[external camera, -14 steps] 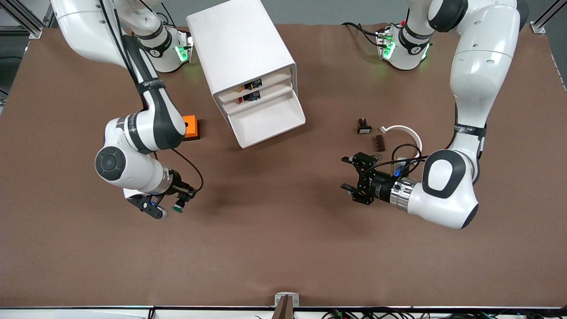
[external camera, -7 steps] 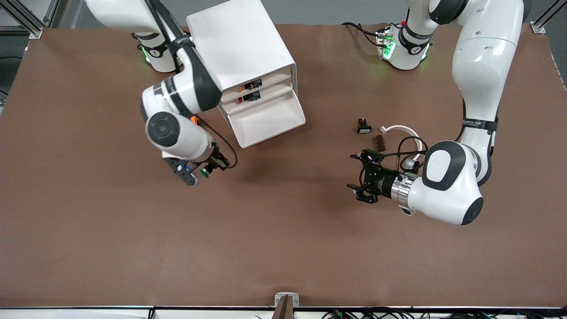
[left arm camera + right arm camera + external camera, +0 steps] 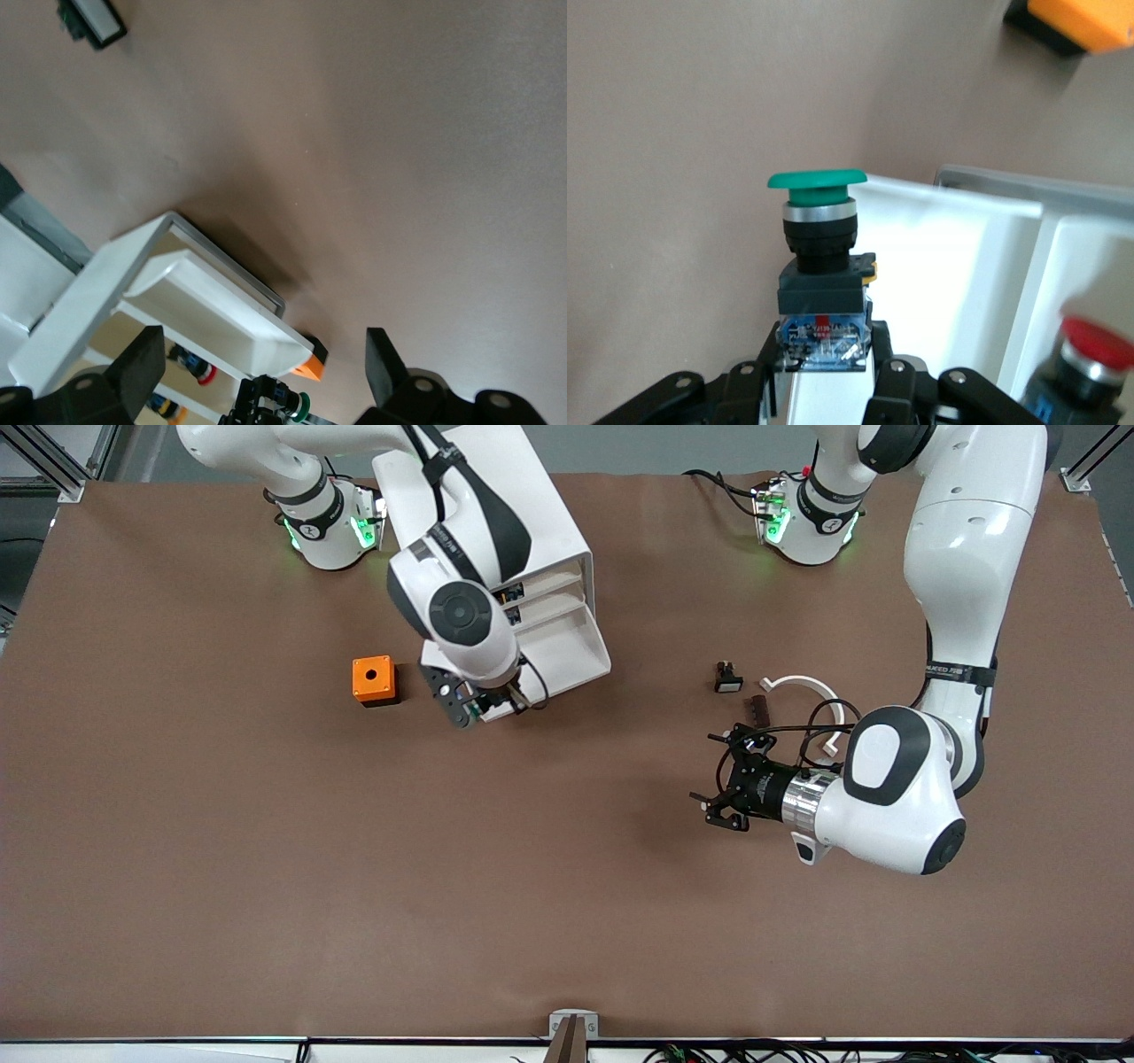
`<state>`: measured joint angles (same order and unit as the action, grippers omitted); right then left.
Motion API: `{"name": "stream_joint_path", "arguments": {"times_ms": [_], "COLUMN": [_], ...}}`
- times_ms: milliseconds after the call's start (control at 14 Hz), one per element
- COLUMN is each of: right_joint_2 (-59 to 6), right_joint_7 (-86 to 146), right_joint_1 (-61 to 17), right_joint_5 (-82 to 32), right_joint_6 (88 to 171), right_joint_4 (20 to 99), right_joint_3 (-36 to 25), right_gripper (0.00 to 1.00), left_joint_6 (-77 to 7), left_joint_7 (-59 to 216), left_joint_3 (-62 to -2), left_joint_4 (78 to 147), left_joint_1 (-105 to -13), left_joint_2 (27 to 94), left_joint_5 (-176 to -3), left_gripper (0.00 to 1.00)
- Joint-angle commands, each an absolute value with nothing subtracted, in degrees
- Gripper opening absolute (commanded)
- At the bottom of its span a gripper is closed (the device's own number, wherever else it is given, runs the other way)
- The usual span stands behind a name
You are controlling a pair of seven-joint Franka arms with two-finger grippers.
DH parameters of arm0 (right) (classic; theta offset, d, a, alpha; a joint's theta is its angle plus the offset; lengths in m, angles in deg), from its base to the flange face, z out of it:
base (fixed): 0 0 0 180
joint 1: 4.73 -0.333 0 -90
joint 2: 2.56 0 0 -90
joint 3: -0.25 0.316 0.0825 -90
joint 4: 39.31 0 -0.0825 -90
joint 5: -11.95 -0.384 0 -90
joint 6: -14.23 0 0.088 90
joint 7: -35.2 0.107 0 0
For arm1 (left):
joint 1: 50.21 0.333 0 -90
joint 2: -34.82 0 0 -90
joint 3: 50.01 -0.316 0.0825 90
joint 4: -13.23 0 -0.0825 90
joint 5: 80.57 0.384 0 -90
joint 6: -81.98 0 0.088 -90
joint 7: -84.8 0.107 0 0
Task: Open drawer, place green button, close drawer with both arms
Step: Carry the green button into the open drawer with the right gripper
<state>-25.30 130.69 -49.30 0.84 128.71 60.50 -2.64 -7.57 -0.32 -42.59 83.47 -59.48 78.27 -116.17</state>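
I had the drawer [image 3: 556, 657] pulled out of the cabinet [image 3: 483, 509]. My right gripper [image 3: 478, 707] hung over its front corner, clenched on the button [image 3: 819, 232]. The left gripper [image 3: 725, 784] waited spread, empty. Released there, the button might have clipped the rim and dropped outside.

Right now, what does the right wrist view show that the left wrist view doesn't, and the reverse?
Right wrist view only: the right hand shut on the button at its blue-grey rear block, seen close, and a red-capped part in the cabinet.

Left wrist view only: the black switch with a white face on the table, and the left hand's open fingers.

Both: the open drawer, the green-capped button, a corner of the orange cube and the brown table.
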Motion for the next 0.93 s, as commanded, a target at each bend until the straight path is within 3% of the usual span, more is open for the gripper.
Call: {"name": "stream_joint_path", "arguments": {"times_ms": [0, 357, 429, 643, 714, 786, 857], "right_joint_2": [-24.4, -27.1, -27.7, -28.1, -27.9, -27.7, -27.4], "right_joint_7": [135.4, 139.0, 139.6, 139.9, 139.9, 140.0, 140.0], "right_joint_1": [-52.3, -55.4, -55.4, -54.8, -54.7, -54.7, -54.6], "right_joint_5": [1.4, 2.8, 2.8, 2.7, 2.7, 2.7, 2.7], "right_joint_6": [131.3, 138.1, 139.1, 138.7, 138.3, 137.7, 136.9], "right_joint_4": [62.9, 65.5, 65.5, 65.2, 64.9, 64.8, 64.3], "right_joint_3": [-3.4, -3.4, -3.4, -3.3, -3.3, -3.4, -3.6], "right_gripper": [0.00, 0.03, 0.11, 0.48, 0.65, 1.00, 1.00], "left_joint_6": [-8.4, -13.3, -14.2, -17.3, -18.7, -20.8, -22.8], "left_joint_7": [2.5, 2.4, 1.8, 1.2, 2.3, 2.4, 1.9], "left_joint_3": [-42.8, -43.0, -42.9, -42.8, -43.0, -42.9, -42.8], "left_joint_4": [84.2, 84.6, 84.6, 84.7, 84.9, 85.2, 85.2], "left_joint_1": [-62.8, -68.7, -70.4, -73.4, -74.1, -76.0, -78.0], "left_joint_2": [77.5, 78.0, 78.0, 78.2, 78.2, 78.3, 78.7], "left_joint_5": [-110.9, -105.9, -102.6, -100.0, -99.4, -96.8, -93.7], "left_gripper": [0.99, 0.99, 0.99, 0.99, 0.99, 0.99, 0.99]}}
